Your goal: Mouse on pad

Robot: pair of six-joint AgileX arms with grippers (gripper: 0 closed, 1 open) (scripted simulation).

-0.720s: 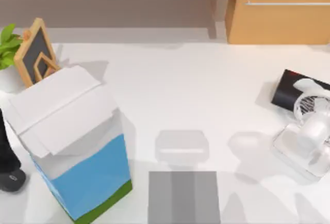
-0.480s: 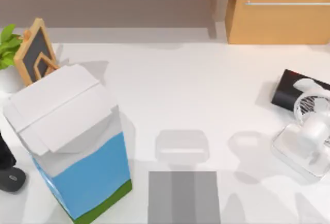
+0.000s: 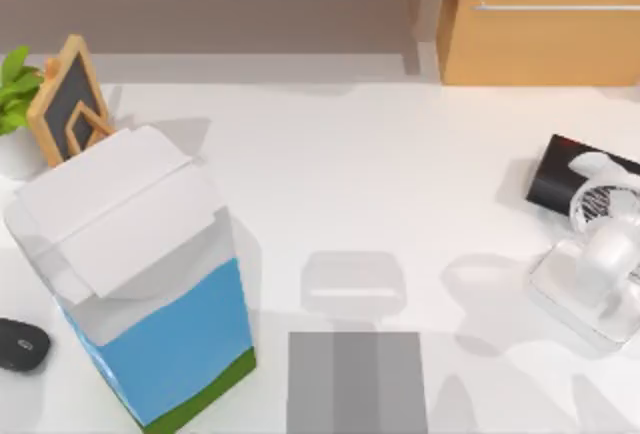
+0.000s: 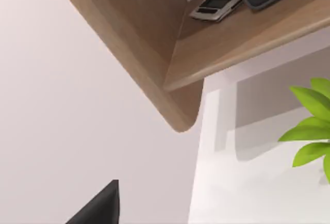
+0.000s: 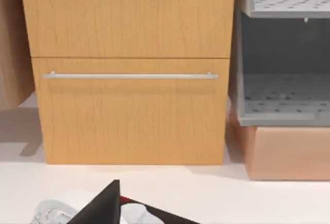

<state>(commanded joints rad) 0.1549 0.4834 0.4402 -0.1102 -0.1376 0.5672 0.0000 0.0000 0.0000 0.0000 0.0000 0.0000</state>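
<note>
The mouse (image 3: 22,344), a small black oval with a tiny grey mark, lies at the table's far left edge, just left of the carton's base. The pad (image 3: 357,382), a mid-grey mat with a darker middle band, lies flat at the front centre, well to the right of the mouse. A black piece of my left gripper (image 4: 98,207) shows in the left wrist view, which faces a wall, a wooden shelf and plant leaves. A like black piece of my right gripper (image 5: 100,206) shows in the right wrist view, facing the wooden drawers.
A tall white, blue and green carton (image 3: 150,284) stands between mouse and pad. A plant (image 3: 14,84) and framed chalkboard (image 3: 70,104) sit at the back left. A white fan (image 3: 600,264) and a black box (image 3: 558,169) stand at the right. A pale patch (image 3: 353,282) lies behind the pad.
The dark part of my left arm that hung over the mouse at the left edge has drawn out of the top view. The mouse lies where it was.
</note>
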